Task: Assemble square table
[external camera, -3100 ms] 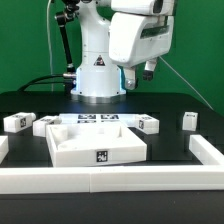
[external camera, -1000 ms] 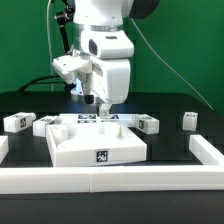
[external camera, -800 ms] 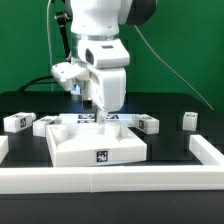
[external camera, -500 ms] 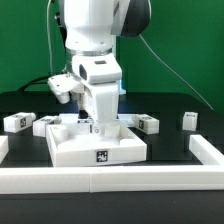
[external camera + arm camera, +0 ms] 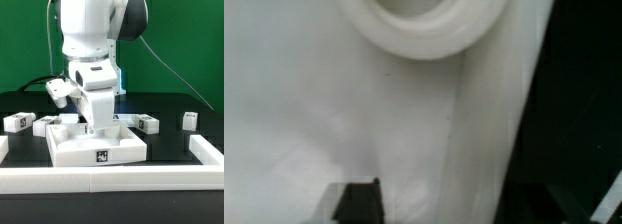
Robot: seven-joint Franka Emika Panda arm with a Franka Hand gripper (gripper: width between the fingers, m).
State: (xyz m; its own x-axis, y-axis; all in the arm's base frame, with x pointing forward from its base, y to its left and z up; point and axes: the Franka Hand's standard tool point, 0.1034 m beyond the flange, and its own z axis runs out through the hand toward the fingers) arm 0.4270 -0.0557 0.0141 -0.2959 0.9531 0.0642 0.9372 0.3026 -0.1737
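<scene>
Gripper (image 5: 97, 127) is down right at the back edge of the square tabletop (image 5: 95, 146), which sits mid-table on the black surface (image 5: 170, 140) with its tag (image 5: 101, 156) facing the camera. From the exterior view you honestly can see only a fingertip, since the arm's big white wrist body blocks the rest.

The wrist view fills that in. The gripper (image 5: 482, 205) looks spread, not pinched on anything. One dark fingertip (image 5: 358, 203) hangs over the tabletop's (image 5: 331, 110) flat white inner face. The raised rim (image 5: 491, 120) runs up between the two jaws, with a clear gap from that finger to the rim. The other finger is hard to pick out against the black table, just a faint edge. There's also a round raised ring (image 5: 420, 25) moulded into the slab, which you can make out from outside too.

What only the exterior view gives you is the loose legs. One leg (image 5: 17, 122) is way out on the exterior view's left and another (image 5: 44, 121) is just beside the slab's corner. A third (image 5: 148, 124) is near the opposite corner, and a fourth (image 5: 188, 120) is further to the exterior view's right. The long white rail (image 5: 110, 181) runs across the front.
</scene>
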